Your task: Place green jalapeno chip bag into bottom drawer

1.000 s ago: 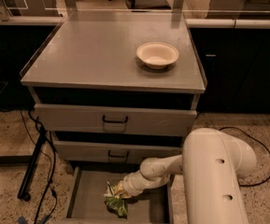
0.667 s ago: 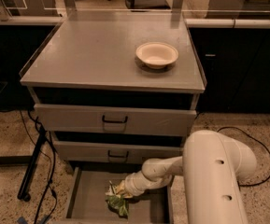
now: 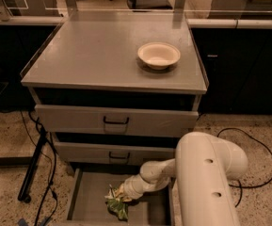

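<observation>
The green jalapeno chip bag [image 3: 117,204] lies crumpled inside the open bottom drawer [image 3: 91,199], near its middle. My gripper [image 3: 120,194] reaches down into the drawer from the right at the end of the white arm [image 3: 206,173] and is right at the top of the bag. The bag hides the fingertips.
A cream bowl [image 3: 158,55] sits on the cabinet top [image 3: 102,55] at the right. Two upper grey drawers with dark handles [image 3: 116,121] are shut. Black cables [image 3: 41,164] and a stand leg lie on the floor to the left. A cable loops on the floor at right [image 3: 253,159].
The upper arm has shifted left; the gripper and the bag stay in nearly the same place in the drawer.
</observation>
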Controlling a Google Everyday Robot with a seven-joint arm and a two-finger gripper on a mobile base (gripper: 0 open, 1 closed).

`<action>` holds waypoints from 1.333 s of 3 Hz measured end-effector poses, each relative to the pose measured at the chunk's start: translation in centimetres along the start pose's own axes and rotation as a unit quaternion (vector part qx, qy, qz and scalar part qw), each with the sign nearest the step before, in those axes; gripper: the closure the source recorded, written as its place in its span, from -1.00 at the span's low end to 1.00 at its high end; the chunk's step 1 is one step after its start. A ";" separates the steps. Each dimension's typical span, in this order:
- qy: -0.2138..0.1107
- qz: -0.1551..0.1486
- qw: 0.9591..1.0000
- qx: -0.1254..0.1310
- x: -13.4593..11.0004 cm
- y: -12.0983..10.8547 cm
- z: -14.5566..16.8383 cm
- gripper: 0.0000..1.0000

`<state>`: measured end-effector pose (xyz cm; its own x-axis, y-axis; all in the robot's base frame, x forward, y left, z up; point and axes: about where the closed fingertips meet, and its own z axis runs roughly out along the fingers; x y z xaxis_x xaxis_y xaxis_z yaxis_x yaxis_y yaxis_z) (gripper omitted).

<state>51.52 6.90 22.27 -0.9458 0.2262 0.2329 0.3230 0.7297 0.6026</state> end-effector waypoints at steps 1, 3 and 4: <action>-0.001 0.022 1.000 0.008 -0.7 -0.8 1.7 1.00; 0.000 0.045 0.999 0.005 -1.6 -1.2 3.5 1.00; 0.000 0.046 0.999 0.005 -1.6 -1.2 3.6 0.61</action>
<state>52.56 7.95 18.44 -0.9125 0.2924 0.2859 0.4073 0.7127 0.5710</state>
